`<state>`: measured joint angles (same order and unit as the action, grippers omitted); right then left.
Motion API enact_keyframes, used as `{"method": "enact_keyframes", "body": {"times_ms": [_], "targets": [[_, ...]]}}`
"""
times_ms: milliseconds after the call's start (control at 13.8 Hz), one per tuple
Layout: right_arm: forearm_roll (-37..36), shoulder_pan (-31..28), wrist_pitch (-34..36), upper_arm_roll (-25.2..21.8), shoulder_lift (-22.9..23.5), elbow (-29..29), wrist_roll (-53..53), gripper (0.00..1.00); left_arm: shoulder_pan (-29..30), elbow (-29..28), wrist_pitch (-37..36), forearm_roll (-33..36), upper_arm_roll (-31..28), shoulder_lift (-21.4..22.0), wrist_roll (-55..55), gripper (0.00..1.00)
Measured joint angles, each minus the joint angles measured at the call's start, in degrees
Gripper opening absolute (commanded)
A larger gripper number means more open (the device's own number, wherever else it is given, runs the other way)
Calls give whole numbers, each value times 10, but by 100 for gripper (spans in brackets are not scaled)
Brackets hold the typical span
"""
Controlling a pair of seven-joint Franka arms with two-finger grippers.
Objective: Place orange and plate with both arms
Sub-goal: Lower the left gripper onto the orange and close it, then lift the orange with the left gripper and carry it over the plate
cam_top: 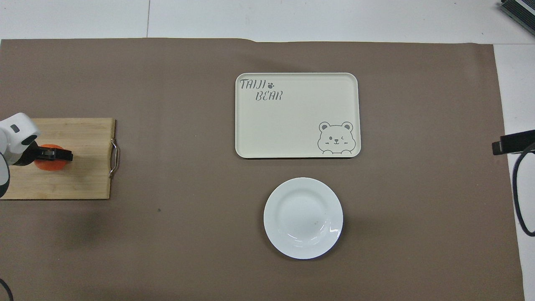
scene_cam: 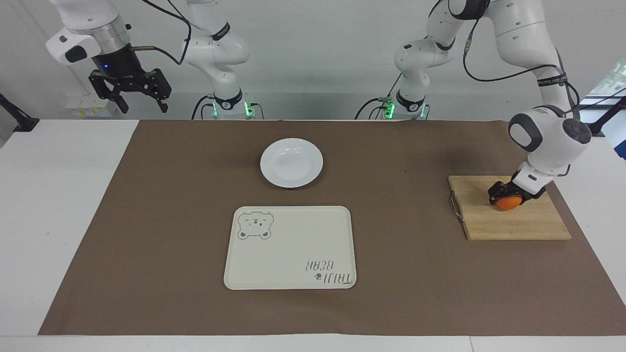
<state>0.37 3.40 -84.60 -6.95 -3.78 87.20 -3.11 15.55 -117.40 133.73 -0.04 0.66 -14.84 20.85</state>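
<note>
The left gripper (scene_cam: pixel 509 195) starts closing around the small round orange (scene_cam: pixel 508 203) over the bamboo cutting board (scene_cam: pixel 513 222) at right of the facing frame. The round fruit could roll from the jaws. The white glossy plate (scene_cam: pixel 291 163) sits at centre. The facing view shows the right gripper (scene_cam: pixel 130 93) — spread, waiting, upper left.

Orange fruit (scene_cam: pixel 507 203), white plate (scene_cam: pixel 291 163), cream bear-printed tray (scene_cam: pixel 290 248).
</note>
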Motion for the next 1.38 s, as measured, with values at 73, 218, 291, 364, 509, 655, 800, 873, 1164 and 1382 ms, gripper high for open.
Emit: {"method": "enact_keyframes", "body": {"times_ms": [73, 218, 291, 364, 509, 655, 800, 873, 1164, 1382], "targets": [[0, 0, 0, 0, 0, 0, 0, 100, 0, 0, 0, 0, 0, 0, 0, 22], [0, 0, 0, 0, 0, 0, 0, 100, 0, 0, 0, 0, 0, 0, 0, 0], [0, 0, 0, 0, 0, 0, 0, 100, 0, 0, 0, 0, 0, 0, 0, 0], [0, 0, 0, 0, 0, 0, 0, 100, 0, 1, -1, 0, 0, 0, 0, 0], [0, 0, 0, 0, 0, 0, 0, 100, 0, 5, -1, 0, 2, 2, 0, 0], [0, 0, 0, 0, 0, 0, 0, 100, -2, 15, -19, 0, 10, 13, 0, 0], [0, 0, 0, 0, 0, 0, 0, 100, -19, 27, -44, -3, 20, 30, -2, 0], [0, 0, 0, 0, 0, 0, 0, 100, -38, 31, -53, -9, 23, 41, -9, 0], [0, 0, 0, 0, 0, 0, 0, 100, -155, 33, -81, -15, 26, 80, -65, 0], [0, 0, 0, 0, 0, 0, 0, 100, -239, 33, -91, -15, 27, 94, -125, 0]]}}
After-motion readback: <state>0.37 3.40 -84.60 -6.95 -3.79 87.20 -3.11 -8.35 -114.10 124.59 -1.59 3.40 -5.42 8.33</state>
